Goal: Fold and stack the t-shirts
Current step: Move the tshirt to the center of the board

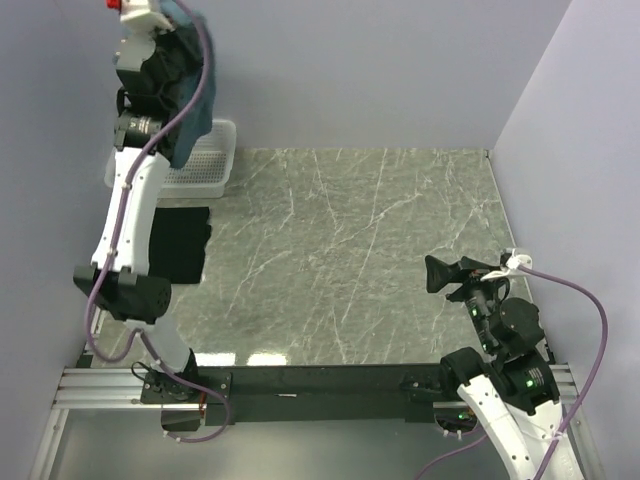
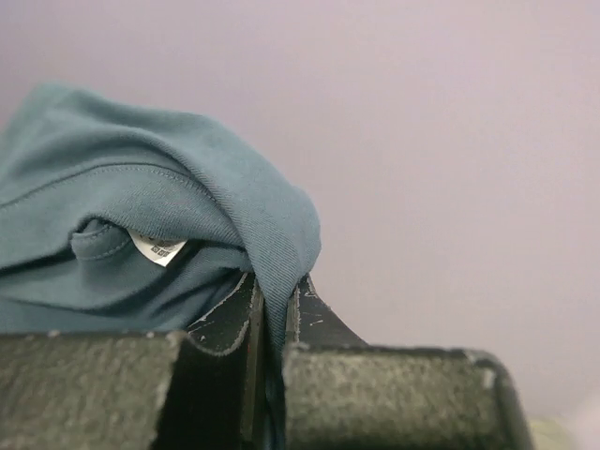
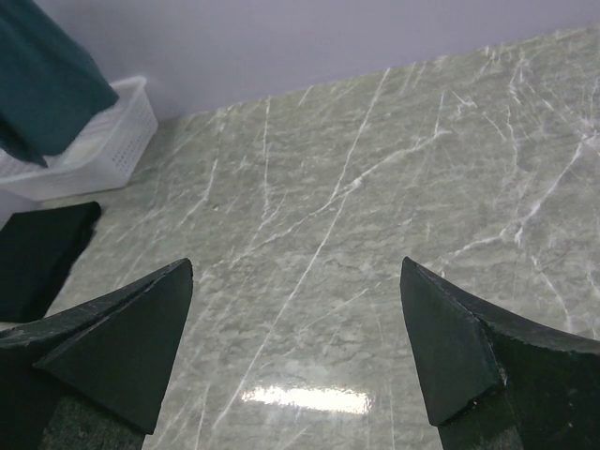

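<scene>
Left fingers (image 2: 230,323) pinch only a thin fold of the slate-blue t-shirt (image 2: 159,187); right fingers (image 3: 122,337) gape empty. That grip could slip!

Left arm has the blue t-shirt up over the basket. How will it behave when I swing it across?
Probably floppy: the slate-blue t-shirt hangs bunched and limp from the left pincer. It will likely sway and trail, and could brush the white basket below. Only a narrow fold sits between the shut jaws, so a snag might pull it free.
</scene>
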